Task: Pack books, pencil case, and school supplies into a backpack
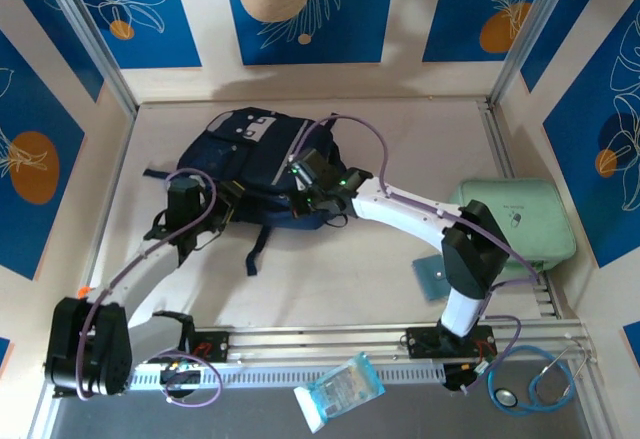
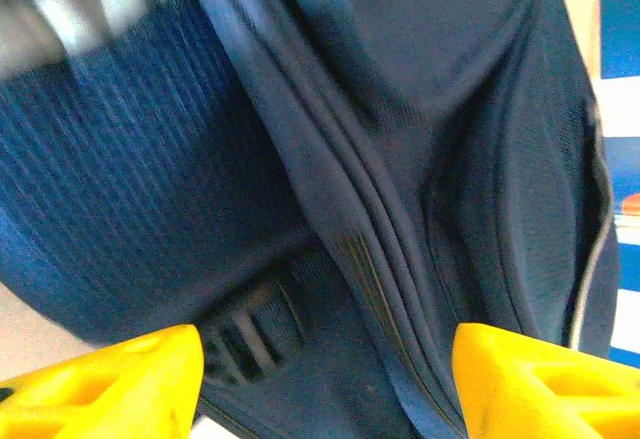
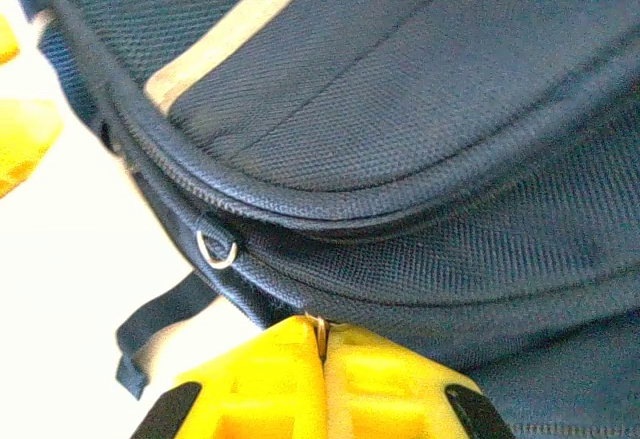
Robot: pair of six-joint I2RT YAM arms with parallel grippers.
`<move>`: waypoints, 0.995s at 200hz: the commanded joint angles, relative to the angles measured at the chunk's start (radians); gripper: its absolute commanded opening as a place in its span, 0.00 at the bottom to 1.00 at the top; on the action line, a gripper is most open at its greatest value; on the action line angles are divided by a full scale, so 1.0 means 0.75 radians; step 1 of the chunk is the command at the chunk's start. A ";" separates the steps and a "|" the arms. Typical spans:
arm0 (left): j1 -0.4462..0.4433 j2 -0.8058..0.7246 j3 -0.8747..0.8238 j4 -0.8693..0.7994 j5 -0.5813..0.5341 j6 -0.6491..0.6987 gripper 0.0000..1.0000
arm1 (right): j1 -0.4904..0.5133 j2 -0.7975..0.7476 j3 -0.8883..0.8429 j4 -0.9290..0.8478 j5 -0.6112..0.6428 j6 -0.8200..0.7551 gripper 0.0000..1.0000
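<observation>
The dark navy backpack (image 1: pixel 262 154) lies mid-table with its black straps (image 1: pixel 255 244) trailing toward me. My left gripper (image 1: pixel 230 204) is at its left lower edge. In the left wrist view this gripper (image 2: pixel 328 351) is open, its yellow fingers (image 2: pixel 120 384) wide apart over navy fabric (image 2: pixel 400 159) and gripping nothing. My right gripper (image 1: pixel 300 197) is at the bag's near edge. Close up, this right gripper (image 3: pixel 322 334) is shut on a thin metal zipper pull (image 3: pixel 318 323) at the zip seam. A flat teal square pad (image 1: pixel 432 277) lies by the right arm. The books and pencil case are out of view.
A mint-green zip case (image 1: pixel 515 224) sits at the right wall. A plastic-wrapped blue-white packet (image 1: pixel 340 389) and a stethoscope (image 1: pixel 530 384) lie by the front rail. A small metal ring (image 3: pixel 217 250) hangs on the backpack's seam. Panel walls enclose the table on three sides.
</observation>
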 commanded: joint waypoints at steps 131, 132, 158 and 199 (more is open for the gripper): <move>0.001 0.063 -0.038 0.186 0.096 -0.216 0.37 | 0.085 0.095 0.206 0.100 -0.255 -0.023 0.00; 0.000 0.065 -0.038 0.189 0.096 -0.216 0.37 | 0.086 0.095 0.206 0.101 -0.255 -0.023 0.00; 0.000 0.110 -0.026 0.240 0.093 -0.221 0.31 | 0.106 0.099 0.205 0.086 -0.241 -0.061 0.00; 0.002 0.123 0.012 0.216 0.062 -0.179 0.12 | 0.123 0.087 0.150 0.010 -0.082 -0.107 0.00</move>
